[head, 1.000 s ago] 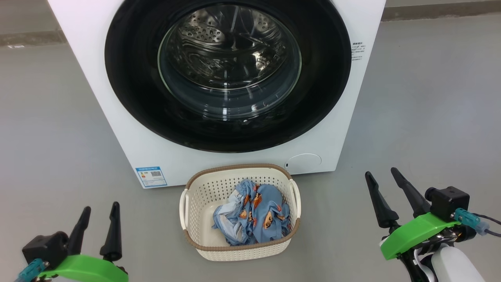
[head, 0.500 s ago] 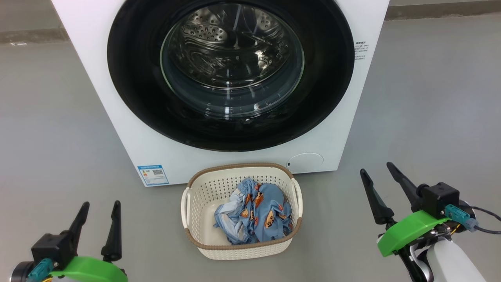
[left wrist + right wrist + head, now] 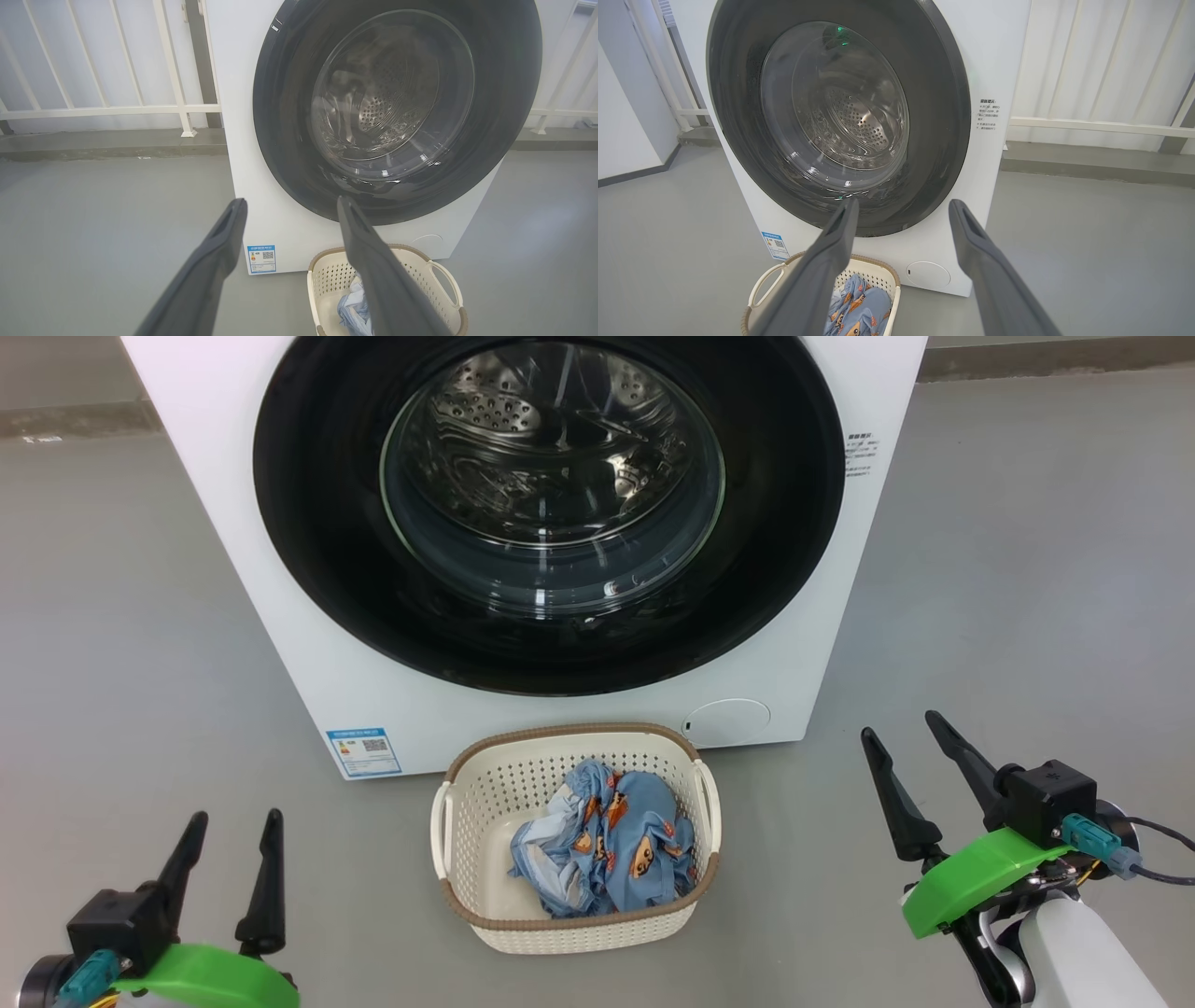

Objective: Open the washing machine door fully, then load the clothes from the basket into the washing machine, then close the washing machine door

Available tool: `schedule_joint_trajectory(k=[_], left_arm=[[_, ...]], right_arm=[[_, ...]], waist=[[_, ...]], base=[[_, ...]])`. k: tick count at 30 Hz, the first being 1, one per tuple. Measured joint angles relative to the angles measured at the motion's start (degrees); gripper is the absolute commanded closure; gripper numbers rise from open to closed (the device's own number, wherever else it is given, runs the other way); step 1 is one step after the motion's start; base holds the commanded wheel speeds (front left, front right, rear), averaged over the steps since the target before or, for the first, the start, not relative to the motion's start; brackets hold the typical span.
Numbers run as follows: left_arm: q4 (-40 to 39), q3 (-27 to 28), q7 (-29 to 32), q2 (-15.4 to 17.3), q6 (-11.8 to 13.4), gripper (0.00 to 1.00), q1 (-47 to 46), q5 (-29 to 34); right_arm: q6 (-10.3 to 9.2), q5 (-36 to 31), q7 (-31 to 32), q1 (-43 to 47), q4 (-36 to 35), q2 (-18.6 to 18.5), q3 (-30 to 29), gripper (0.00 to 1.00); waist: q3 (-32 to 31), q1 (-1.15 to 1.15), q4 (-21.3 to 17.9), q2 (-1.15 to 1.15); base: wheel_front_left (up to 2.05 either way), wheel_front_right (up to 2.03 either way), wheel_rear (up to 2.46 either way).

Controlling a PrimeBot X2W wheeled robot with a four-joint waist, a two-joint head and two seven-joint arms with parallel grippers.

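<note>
Right hand [image 3: 901,725] and left hand [image 3: 235,816] hang spread, empty; either may slip off the glossy shut door [image 3: 317,523] ahead of them.

Washing machine [image 3: 317,691] top cut off by edge; label sticker [image 3: 364,752] print too small to read.

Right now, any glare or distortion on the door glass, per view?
Head view: sharp, even light; small highlights on the washing machine door glass, drum readable. Left wrist view: wide-angle, railing bars lean. Right wrist view: green glint near the glass top, reflections veil the drum.
</note>
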Motion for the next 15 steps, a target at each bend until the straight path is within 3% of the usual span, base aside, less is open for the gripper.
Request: schedule_joint_trajectory(k=[15], left_arm=[[-0.1,1.6,0.0,-1.0,0.0,0.0,0.0,0.0]], right_arm=[[0.0,0.0,0.0,0.0,0.0,0.0,-0.2,0.0]], waist=[[0.2,0.0,0.1,0.0]], base=[[0.0,0.0,0.0]])
